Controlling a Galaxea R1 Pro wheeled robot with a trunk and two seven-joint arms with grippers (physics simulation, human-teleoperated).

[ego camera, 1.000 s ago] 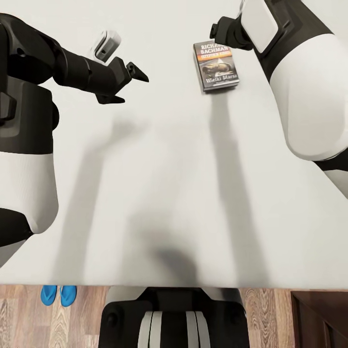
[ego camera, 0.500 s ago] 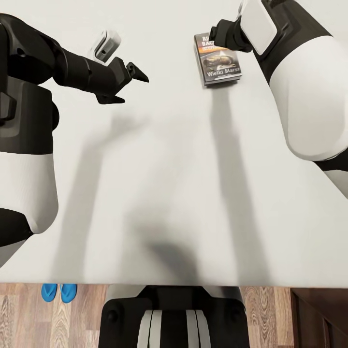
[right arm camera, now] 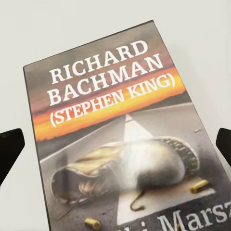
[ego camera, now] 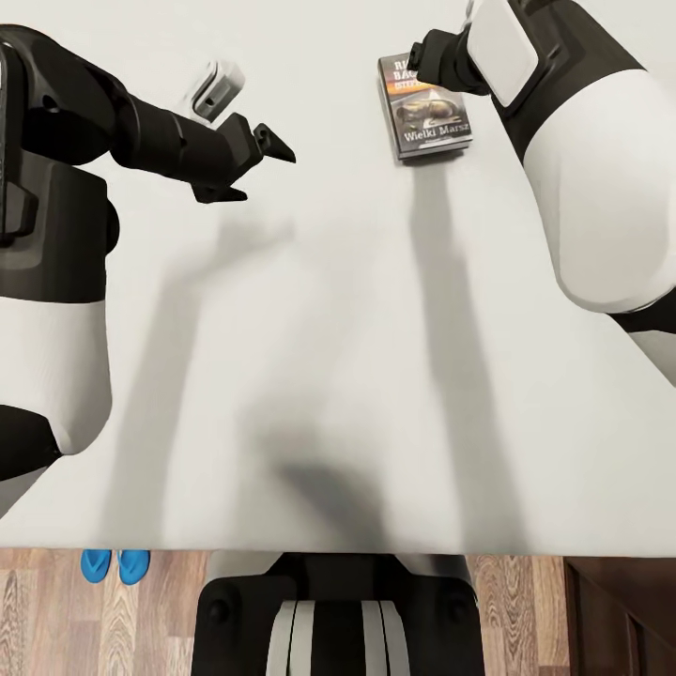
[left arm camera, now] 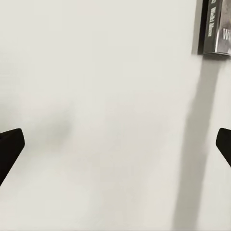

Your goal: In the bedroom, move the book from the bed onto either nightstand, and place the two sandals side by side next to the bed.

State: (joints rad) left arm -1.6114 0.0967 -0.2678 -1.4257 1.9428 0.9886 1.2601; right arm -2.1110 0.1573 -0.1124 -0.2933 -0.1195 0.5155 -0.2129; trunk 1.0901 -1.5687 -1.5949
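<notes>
my right gripper (ego camera: 420,64), jaws apart, hangs over the book (ego camera: 427,117) lying flat on the bed (ego camera: 329,329). closing too high, i could shove it away. my left gripper (ego camera: 252,167) is open too.

We see the right end effector (ego camera: 424,64) covering the book (ego camera: 430,127) title's upper corner. The mattress edge hides the two sandals (ego camera: 115,567) partly; the nightstand (ego camera: 622,615) is cropped.
</notes>
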